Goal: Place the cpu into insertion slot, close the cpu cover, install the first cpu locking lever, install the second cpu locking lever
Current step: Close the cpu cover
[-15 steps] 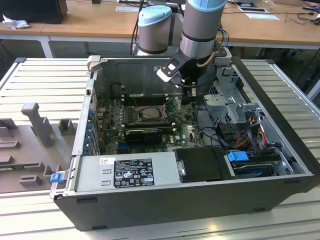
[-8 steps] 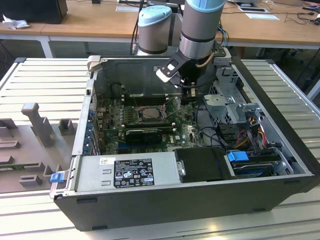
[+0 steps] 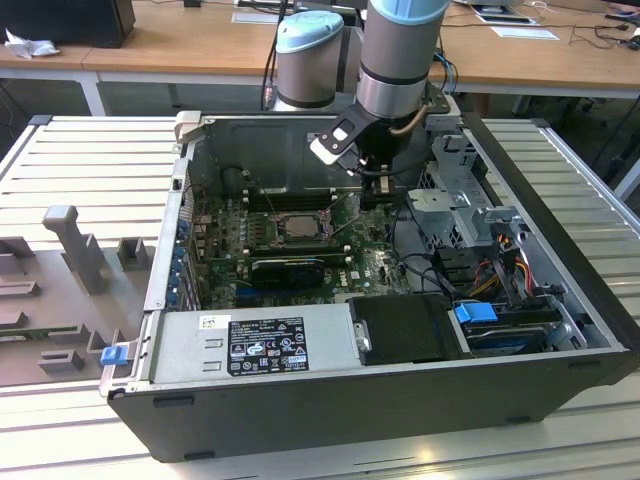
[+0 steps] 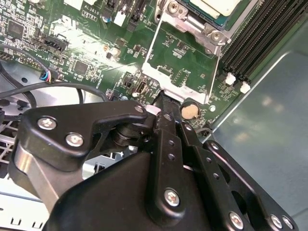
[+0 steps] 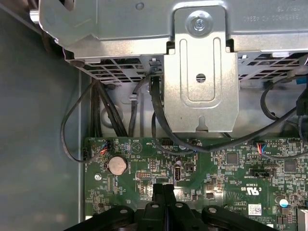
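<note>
1 black metal hand [image 5: 163, 190] hovers low over the green motherboard [image 5: 231, 168] inside the open dark computer case [image 3: 330, 405], its fingers pressed together on nothing. In the second wrist view the pale silvery-beige square cpu [image 4: 219, 5] sits in the silver-rimmed square insertion slot [image 4: 179, 10]. The thin silvery framed cpu cover [image 4: 169, 81] is swung open, just ahead of the fingertips.

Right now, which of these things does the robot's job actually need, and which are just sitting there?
Needed for the job:
chip, lying in its socket
metal cover, open
gripper

Just sitting there:
round battery
black cables
power supply box
memory slots
</note>
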Robot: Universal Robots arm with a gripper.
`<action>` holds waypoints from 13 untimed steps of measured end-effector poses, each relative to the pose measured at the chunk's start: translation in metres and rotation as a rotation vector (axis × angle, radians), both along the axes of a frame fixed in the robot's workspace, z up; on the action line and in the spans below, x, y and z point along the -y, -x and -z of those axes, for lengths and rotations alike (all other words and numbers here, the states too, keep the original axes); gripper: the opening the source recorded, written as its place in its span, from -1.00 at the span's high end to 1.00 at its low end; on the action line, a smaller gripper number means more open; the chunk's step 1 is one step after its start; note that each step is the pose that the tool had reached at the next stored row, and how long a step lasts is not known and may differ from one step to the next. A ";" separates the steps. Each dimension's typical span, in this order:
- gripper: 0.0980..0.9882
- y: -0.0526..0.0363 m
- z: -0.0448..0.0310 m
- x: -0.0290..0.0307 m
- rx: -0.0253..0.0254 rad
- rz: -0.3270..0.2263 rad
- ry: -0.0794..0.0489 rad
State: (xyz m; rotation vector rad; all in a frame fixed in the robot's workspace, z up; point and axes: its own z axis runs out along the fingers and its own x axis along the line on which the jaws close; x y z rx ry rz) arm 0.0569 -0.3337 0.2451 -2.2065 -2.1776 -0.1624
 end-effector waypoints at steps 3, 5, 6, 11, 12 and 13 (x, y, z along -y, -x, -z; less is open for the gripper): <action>0.98 0.0009 0.0000 0.0000 0.0000 0.000 0.000; 0.98 0.0016 0.0000 0.0000 0.0000 0.000 0.000; 0.98 0.0021 0.0000 0.0000 0.0000 0.000 0.000; 0.98 0.0089 0.0000 0.0000 0.0000 0.000 0.000; 0.98 0.0102 0.0000 0.0000 0.0000 0.000 0.000; 0.98 0.0136 0.0000 0.0000 0.0000 0.000 0.000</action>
